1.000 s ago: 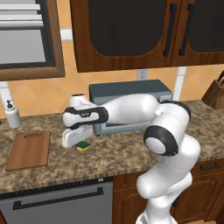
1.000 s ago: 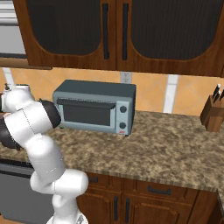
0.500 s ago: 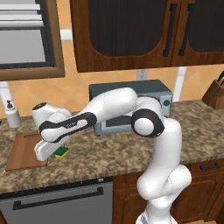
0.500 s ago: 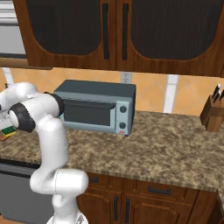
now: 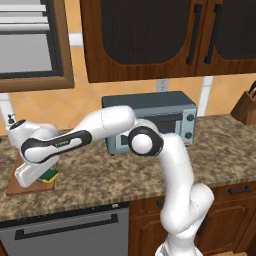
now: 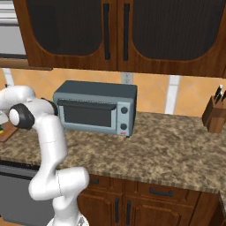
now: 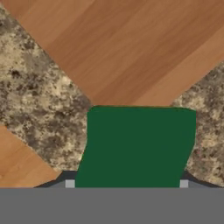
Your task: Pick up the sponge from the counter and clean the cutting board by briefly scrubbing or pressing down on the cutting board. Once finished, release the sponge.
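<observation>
Green sponge [image 5: 49, 175] pinched in pincer [image 5: 44, 179], moved further left, now over cutting board [image 5: 20, 186] corner

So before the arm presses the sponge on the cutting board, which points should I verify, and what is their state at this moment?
1. Sponge held between the end effector fingers: ok.
2. Sponge above the cutting board: ok in the left base view, at its right end.
3. Sponge touching the wood: cannot tell.
4. Board flat on the counter: ok.
5. Toaster oven away from the board: ok.
6. Sponge fully over wood rather than granite: cannot tell.
</observation>
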Available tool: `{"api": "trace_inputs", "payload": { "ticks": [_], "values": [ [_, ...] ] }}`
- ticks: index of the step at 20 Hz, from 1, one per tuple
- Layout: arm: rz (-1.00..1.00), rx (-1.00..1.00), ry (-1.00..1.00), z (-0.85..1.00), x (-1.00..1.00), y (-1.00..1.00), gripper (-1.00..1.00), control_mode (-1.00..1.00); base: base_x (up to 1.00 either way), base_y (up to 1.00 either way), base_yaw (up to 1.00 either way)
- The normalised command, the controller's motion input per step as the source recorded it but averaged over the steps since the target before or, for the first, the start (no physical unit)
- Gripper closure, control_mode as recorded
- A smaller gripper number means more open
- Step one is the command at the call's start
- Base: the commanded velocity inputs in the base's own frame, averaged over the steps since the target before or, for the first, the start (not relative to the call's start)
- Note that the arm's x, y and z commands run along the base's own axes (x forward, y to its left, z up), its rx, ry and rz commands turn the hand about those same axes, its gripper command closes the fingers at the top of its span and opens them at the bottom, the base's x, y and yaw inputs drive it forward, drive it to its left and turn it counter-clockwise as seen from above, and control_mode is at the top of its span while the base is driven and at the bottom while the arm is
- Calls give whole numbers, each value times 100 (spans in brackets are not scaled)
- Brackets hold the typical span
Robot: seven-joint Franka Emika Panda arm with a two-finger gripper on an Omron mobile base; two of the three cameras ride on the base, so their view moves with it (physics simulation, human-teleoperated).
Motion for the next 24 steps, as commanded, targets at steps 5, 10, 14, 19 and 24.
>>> {"api": "trace_inputs", "payload": {
  "ticks": [5,10,14,19,24],
  "values": [
    [0,0,-2,-14,7,46,100,-100,0,0,0],
    [-5,2,-5,-52,23,45,100,-100,0,0,0],
    [-1,10,-2,-55,36,44,100,-100,0,0,0],
    [0,7,-7,-17,41,53,100,-100,0,0,0],
    [0,0,-6,0,32,49,100,-100,0,0,0]
  ]
}}
